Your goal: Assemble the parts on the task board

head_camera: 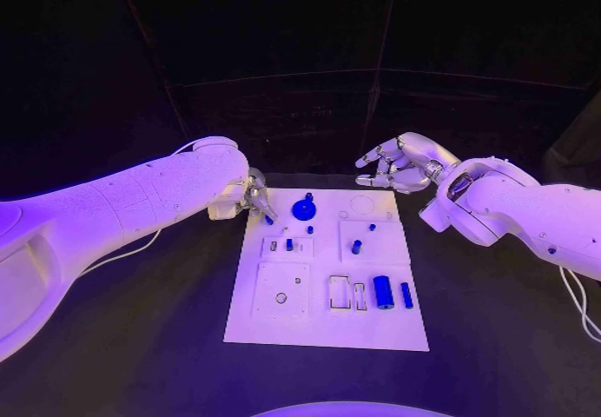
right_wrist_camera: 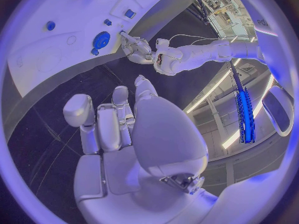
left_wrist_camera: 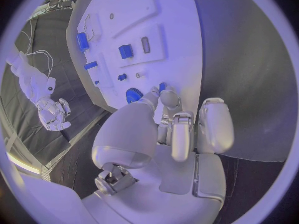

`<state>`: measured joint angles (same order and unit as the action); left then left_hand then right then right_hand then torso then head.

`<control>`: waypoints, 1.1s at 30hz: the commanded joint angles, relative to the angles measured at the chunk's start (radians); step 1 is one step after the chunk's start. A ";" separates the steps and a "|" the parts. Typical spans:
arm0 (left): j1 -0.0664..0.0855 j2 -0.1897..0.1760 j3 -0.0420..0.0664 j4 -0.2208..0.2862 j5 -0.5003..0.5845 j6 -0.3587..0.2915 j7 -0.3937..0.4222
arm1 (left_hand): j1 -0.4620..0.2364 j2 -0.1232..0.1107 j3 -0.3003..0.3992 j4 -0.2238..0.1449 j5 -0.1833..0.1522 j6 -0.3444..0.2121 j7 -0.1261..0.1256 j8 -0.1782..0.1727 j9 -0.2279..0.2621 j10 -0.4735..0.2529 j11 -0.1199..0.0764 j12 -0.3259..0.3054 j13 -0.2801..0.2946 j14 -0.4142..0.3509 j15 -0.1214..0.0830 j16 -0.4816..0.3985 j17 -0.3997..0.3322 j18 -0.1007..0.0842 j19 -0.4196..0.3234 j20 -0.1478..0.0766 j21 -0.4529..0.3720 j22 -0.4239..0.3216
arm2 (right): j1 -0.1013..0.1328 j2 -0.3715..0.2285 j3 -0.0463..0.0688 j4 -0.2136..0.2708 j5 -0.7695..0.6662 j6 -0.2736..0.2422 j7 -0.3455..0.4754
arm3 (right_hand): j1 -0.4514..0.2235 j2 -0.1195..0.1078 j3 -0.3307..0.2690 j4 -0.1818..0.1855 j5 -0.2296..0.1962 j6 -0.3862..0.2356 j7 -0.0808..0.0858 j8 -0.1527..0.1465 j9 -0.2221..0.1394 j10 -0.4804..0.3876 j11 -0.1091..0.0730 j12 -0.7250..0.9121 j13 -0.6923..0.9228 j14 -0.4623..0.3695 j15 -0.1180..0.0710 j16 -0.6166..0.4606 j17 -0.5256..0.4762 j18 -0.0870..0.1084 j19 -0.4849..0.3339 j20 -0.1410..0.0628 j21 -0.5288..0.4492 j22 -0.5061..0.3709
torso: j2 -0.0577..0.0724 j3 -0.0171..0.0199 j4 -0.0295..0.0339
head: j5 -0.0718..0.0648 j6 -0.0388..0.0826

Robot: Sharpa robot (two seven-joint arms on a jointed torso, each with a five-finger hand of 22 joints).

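Left hand on a small part at task board's far left corner; right hand free off the far right corner.

Task board lies mid-table, long axis running near-to-far. Left hand sits at the far left corner, fingertips pinching a small blue peg against the board; peg's axis can't be told. Just beside it, toward the far edge's middle, the round blue knob, and nothing stands between them. Right hand hovers beyond the far right corner, fingers partly curled, holding nothing, apart from the board. Near the right edge a blue cylinder and a slimmer blue bar lie side by side, long axes near-to-far. Small blue pegs stand mid-board.
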<state>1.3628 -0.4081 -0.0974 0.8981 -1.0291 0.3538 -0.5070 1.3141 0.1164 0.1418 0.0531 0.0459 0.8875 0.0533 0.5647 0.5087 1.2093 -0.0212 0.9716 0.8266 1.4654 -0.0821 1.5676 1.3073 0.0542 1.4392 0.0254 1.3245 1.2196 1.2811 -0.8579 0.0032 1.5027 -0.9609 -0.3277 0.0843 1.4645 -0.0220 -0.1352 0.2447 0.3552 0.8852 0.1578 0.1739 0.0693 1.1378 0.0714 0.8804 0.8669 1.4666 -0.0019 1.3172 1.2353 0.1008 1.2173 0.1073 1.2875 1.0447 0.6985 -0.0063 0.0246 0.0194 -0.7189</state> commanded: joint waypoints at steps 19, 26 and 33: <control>0.000 -0.188 -0.001 0.267 0.115 -0.236 0.041 | -0.231 -0.114 0.552 -0.169 0.006 0.014 0.003 0.056 0.010 0.042 0.002 -0.001 -0.027 0.105 0.003 0.003 0.263 0.018 0.003 0.005 -0.001 0.019 | 0.002 0.004 0.000 -0.007 -0.002 0.002 0.005 | 0.005 0.006 0.001 -0.005 0.005 -0.008 0.000 0.005 -0.001 -0.006 -0.002 0.000 0.002 0.017 -0.003 -0.005 0.000 0.011 -0.007 -0.001 -0.003 0.000 | -0.002 -0.0003 0.0033 | 0.007 -0.003; -0.017 -0.278 -0.014 0.399 0.116 -0.295 0.083 | -0.239 -0.124 0.563 -0.176 0.006 0.016 0.001 0.061 0.010 0.047 0.000 0.004 -0.023 0.105 0.002 0.003 0.263 0.017 0.006 0.004 0.004 0.026 | 0.002 0.006 0.000 -0.011 -0.002 0.005 0.005 | 0.005 0.007 0.001 -0.005 0.006 -0.008 0.000 0.005 -0.001 -0.006 -0.002 0.000 0.001 0.017 -0.003 -0.005 0.000 0.011 -0.007 -0.001 -0.004 0.000 | -0.002 0.0008 0.0036 | 0.010 -0.004; -0.029 -0.322 -0.055 0.476 0.041 -0.363 0.116 | -0.242 -0.127 0.568 -0.179 0.006 0.017 0.000 0.063 0.009 0.050 -0.001 0.007 -0.020 0.105 0.001 0.003 0.263 0.015 0.009 0.004 0.008 0.032 | 0.001 0.008 -0.001 -0.015 -0.002 0.007 0.005 | 0.005 0.007 0.001 -0.005 0.006 -0.008 0.000 0.005 -0.001 -0.006 -0.002 0.000 0.001 0.017 -0.003 -0.005 0.000 0.011 -0.007 -0.001 -0.004 0.000 | -0.001 -0.0012 0.0040 | 0.012 -0.005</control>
<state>1.3320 -0.7286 -0.1533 1.3662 -0.9430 0.0607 -0.4379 1.0743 -0.0174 0.5788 -0.0016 0.0501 0.9028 0.0573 0.6243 0.5183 1.2531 -0.0217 0.9758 0.8057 1.4655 -0.0821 1.5675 1.3073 0.0624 1.4407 0.0311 1.3263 1.2506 1.2810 -0.8505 0.0023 1.4874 -0.9611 -0.3257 0.0844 1.4645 -0.0220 -0.1352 0.2447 0.3550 0.8852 0.1578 0.1739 0.0695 1.1379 0.0715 0.8805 0.8680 1.4666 -0.0019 1.3172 1.2355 0.1009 1.2173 0.1073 1.2875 1.0449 0.6959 -0.0066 0.0285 0.0296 -0.7234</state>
